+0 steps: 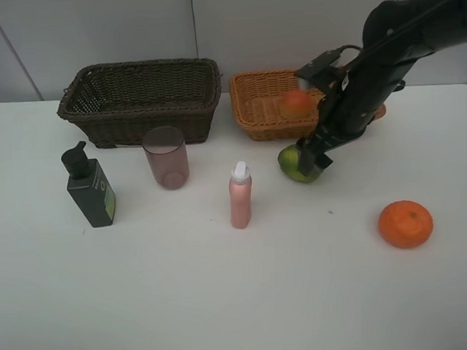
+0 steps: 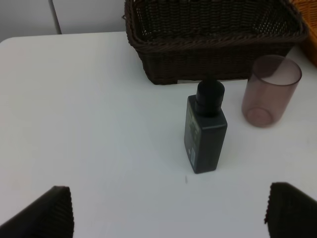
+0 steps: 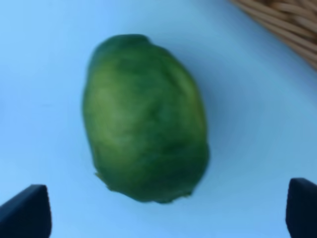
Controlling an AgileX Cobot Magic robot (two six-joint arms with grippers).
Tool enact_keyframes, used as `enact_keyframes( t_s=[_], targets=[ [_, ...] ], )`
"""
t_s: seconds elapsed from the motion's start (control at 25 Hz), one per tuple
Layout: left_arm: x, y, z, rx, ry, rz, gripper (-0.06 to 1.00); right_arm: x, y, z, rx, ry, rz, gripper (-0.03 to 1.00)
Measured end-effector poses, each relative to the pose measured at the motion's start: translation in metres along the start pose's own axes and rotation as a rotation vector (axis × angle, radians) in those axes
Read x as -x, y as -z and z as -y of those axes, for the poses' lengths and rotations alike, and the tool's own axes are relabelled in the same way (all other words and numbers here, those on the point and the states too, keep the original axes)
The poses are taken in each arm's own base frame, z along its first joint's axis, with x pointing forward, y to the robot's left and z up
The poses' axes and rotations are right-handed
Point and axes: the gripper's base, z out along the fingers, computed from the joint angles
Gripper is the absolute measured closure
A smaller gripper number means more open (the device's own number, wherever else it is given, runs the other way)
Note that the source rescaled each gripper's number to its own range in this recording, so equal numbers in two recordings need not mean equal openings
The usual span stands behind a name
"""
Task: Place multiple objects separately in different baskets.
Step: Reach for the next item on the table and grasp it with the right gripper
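Observation:
My right gripper (image 1: 315, 156) is down at the green fruit (image 1: 295, 166), just in front of the light orange-brown basket (image 1: 254, 118). In the right wrist view its fingertips (image 3: 25, 213) stand wide open with the green fruit (image 3: 146, 119) lying on the table between them. A red-orange round fruit (image 1: 296, 101) lies in the light basket. The orange (image 1: 405, 224) sits at the front right. The slim pink bottle (image 1: 240, 196), pinkish cup (image 1: 166, 157) and dark green pump bottle (image 1: 90, 188) stand in front of the dark brown basket (image 1: 135, 125). My left gripper (image 2: 171, 213) is open and empty, short of the pump bottle (image 2: 205, 131).
The light basket's corner (image 3: 287, 25) lies close beside the green fruit. The cup (image 2: 270, 91) stands next to the pump bottle, right in front of the dark basket (image 2: 213, 59). The left arm is out of the exterior view.

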Motion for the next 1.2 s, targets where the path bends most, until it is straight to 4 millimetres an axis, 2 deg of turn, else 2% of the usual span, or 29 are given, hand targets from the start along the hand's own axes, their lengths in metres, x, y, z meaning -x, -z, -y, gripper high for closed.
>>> enact_keyframes(
  t_s=[0.36,0.52,0.68,0.92,1.2],
  targets=[
    [0.0,0.0,0.0,0.0,0.0,0.0,-0.05,0.0,-0.007,-0.008,0.043,0.208,0.086,-0.03],
    [0.0,0.0,0.0,0.0,0.0,0.0,-0.05,-0.002,-0.018,-0.009,0.06,0.271,0.064,-0.03],
    [0.0,0.0,0.0,0.0,0.0,0.0,-0.05,-0.001,-0.033,-0.009,0.072,0.286,0.04,-0.03],
    [0.0,0.0,0.0,0.0,0.0,0.0,-0.05,0.008,-0.043,-0.005,0.074,0.288,0.038,-0.03],
    [0.0,0.0,0.0,0.0,0.0,0.0,-0.05,0.004,-0.06,-0.005,0.082,0.297,0.012,-0.03]
  ],
)
